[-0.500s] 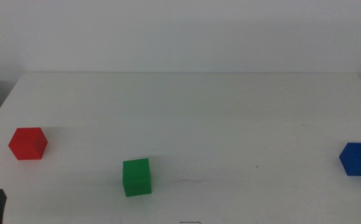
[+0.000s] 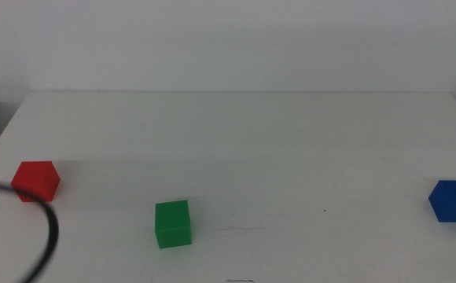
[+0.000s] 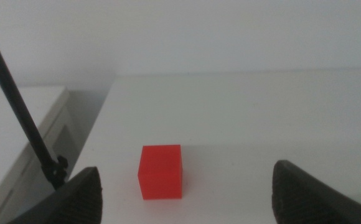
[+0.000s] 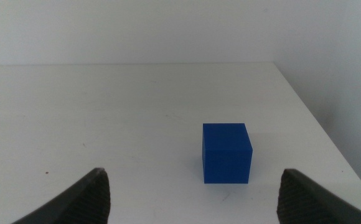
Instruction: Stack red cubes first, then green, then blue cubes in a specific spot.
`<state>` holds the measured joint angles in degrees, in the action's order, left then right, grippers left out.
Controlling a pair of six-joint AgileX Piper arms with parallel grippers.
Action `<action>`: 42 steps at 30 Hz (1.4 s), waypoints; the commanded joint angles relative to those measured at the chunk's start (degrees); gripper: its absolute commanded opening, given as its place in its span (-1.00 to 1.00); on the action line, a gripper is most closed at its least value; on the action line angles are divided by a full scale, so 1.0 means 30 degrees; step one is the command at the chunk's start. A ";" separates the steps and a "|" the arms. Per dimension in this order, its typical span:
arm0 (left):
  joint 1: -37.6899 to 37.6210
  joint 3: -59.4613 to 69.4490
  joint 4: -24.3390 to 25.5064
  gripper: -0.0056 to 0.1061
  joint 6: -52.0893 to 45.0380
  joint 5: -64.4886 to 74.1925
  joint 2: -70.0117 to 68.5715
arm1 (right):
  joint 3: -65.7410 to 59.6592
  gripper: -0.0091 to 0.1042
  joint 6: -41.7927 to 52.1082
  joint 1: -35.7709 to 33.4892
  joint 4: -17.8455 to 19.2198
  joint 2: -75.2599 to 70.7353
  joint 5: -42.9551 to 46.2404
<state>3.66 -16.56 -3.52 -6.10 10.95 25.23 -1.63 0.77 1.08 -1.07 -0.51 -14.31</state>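
Presently, your red cube (image 2: 36,181) sits near the left edge of the white counter (image 2: 251,149), flat on its base and untouched. The green cube (image 2: 172,224) stands apart from it toward the front centre, and the blue cube (image 2: 453,200) lies well away at the far right. None is stacked on another; each rests separately on bare counter.

You will note one change from half a second ago: the left arm has advanced into the middle view. Earlier only a dark tip showed at the bottom left corner; now a dark body and a looping cable (image 2: 45,244) overlap the picture just beside the red cube. The cubes themselves have not shifted.

Your left end effector (image 3: 187,193) has its jaws spread wide, with the red cube (image 3: 161,172) ahead of them and roughly centred in the gap, not in contact. Your right end effector (image 4: 193,196) is likewise spread wide, facing the blue cube (image 4: 226,152), which stands clear of both jaws near the counter's edge.
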 commanded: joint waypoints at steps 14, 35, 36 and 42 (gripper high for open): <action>-0.0058 -1.0564 -0.0222 0.78 0.0231 1.1319 0.8947 | 0.0332 0.46 0.0217 0.0084 0.0182 -0.0443 0.1500; 0.1372 -1.8914 -0.0210 0.78 -0.0885 1.5125 2.0344 | 0.0332 0.46 0.0217 0.0084 0.0182 -0.0443 0.1500; 0.1553 -1.9327 -0.0210 0.78 -0.1160 1.5243 2.0893 | 0.0332 0.46 0.0217 0.0084 0.0182 -0.0443 0.1500; 0.2157 -2.0737 -0.0227 0.78 -0.2078 1.5219 2.3526 | 0.0332 0.46 0.0217 0.0084 0.0182 -0.0443 0.1500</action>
<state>9.82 -76.34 -3.53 -11.57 57.46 96.46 -1.63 0.77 1.08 -1.07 -0.51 -14.31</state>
